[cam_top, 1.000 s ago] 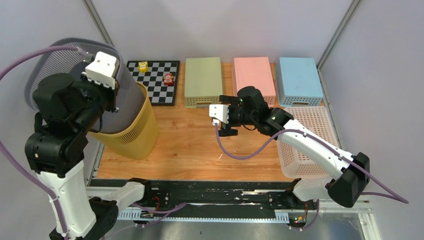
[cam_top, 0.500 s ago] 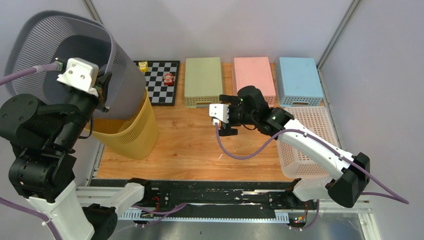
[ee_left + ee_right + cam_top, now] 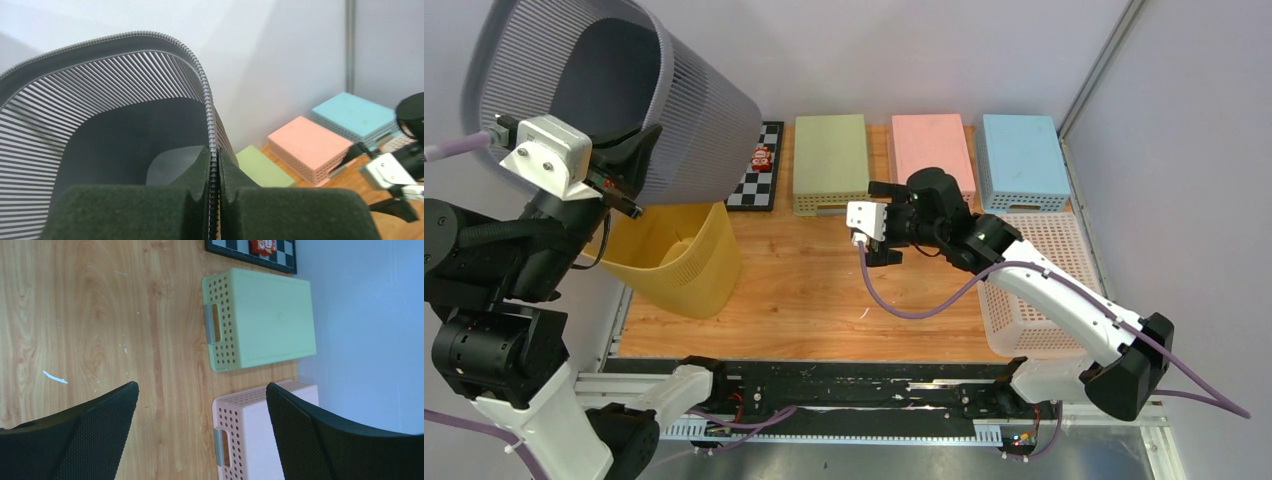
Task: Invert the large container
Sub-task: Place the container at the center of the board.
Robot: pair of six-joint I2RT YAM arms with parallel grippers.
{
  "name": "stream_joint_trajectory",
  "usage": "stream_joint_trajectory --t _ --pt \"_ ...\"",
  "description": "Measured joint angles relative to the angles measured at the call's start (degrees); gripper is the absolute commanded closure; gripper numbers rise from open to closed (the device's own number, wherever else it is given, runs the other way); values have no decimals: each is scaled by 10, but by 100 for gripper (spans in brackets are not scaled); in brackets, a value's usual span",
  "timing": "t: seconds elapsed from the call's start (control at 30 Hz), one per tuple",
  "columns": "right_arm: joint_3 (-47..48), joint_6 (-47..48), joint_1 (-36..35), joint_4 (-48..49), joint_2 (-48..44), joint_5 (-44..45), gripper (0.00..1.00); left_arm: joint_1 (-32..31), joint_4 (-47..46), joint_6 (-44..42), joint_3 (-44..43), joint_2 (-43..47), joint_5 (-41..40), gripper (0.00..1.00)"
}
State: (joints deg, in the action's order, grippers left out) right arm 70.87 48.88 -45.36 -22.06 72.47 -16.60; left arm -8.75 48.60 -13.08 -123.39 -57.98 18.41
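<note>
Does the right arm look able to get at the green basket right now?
Probably yes. The right gripper hangs open and empty right by the green basket, with only bare tabletop between them. The large gray container, clamped in the left gripper, is held high, well off to the left.

We're clearly in a robotics lab cell: blank grey panel walls (image 3: 904, 50) with aluminium corner posts (image 3: 1097, 75) boxing in a wooden tabletop (image 3: 804, 300), plus a cabled mounting rail (image 3: 874, 385) along its near edge.
</note>
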Motion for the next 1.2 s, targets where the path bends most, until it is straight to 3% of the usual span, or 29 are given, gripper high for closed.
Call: stream_joint_trajectory --t 0.23,0.53,0.73,0.97,1.2 --pt "39 -14 18 2 -1 65 0 0 -31 48 -8 -23 97 100" --pt "126 -89 200 6 -61 74 0 0 -99 121 33 -53 228 100" --pt "186 -104 218 -12 -118 36 0 -11 -146 148 96 -71 283 100" --pt "225 -103 219 -78 -130 -64 0 -152 -88 40 134 -129 223 100" --pt "233 -89 220 -157 -118 -195 0 -303 -23 -86 240 -156 127 100"
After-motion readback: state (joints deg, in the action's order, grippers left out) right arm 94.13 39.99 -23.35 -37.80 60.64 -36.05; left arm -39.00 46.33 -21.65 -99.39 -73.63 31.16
